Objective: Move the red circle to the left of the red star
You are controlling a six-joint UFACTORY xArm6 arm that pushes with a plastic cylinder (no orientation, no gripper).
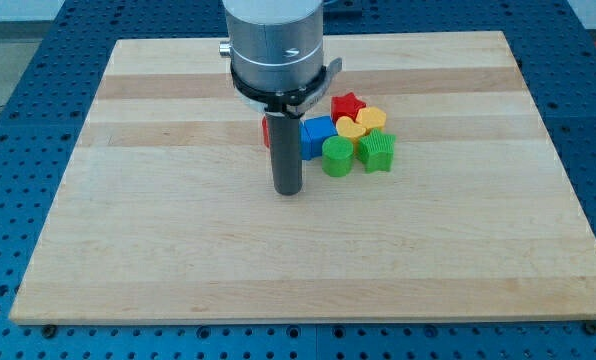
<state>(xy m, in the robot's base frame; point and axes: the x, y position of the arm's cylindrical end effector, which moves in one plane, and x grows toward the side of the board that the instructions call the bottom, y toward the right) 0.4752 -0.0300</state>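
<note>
The red star lies at the top of a tight cluster of blocks right of the board's middle. The red circle is mostly hidden behind my rod; only a sliver shows at the rod's left edge, left of the blue block. My tip rests on the board just below the red circle and left of the green blocks.
The cluster also holds two yellow blocks, one a heart and one beside it, a green rounded block and a green ribbed block. The wooden board lies on a blue perforated table.
</note>
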